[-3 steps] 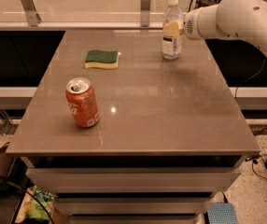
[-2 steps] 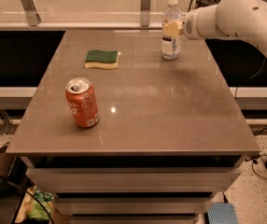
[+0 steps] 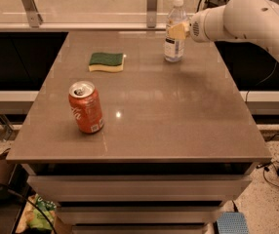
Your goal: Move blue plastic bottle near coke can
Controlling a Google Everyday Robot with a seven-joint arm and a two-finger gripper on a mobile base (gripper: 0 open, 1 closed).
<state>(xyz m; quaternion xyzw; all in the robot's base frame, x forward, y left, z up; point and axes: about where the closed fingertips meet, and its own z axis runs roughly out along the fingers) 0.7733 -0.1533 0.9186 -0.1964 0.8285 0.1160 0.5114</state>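
The blue plastic bottle (image 3: pixel 174 35) is clear with a white cap and stands upright at the far right of the table. My gripper (image 3: pixel 179 31) reaches in from the right on the white arm (image 3: pixel 242 18) and is open at the bottle's upper body, with one tan finger across its front. The coke can (image 3: pixel 86 107), orange-red with a silver top, stands upright near the table's front left, well apart from the bottle.
A green and yellow sponge (image 3: pixel 107 61) lies at the back left of the brown table (image 3: pixel 178 116). A glass rail with metal posts (image 3: pixel 152 4) runs behind the table. Cables lie on the floor at the right (image 3: pixel 276 167).
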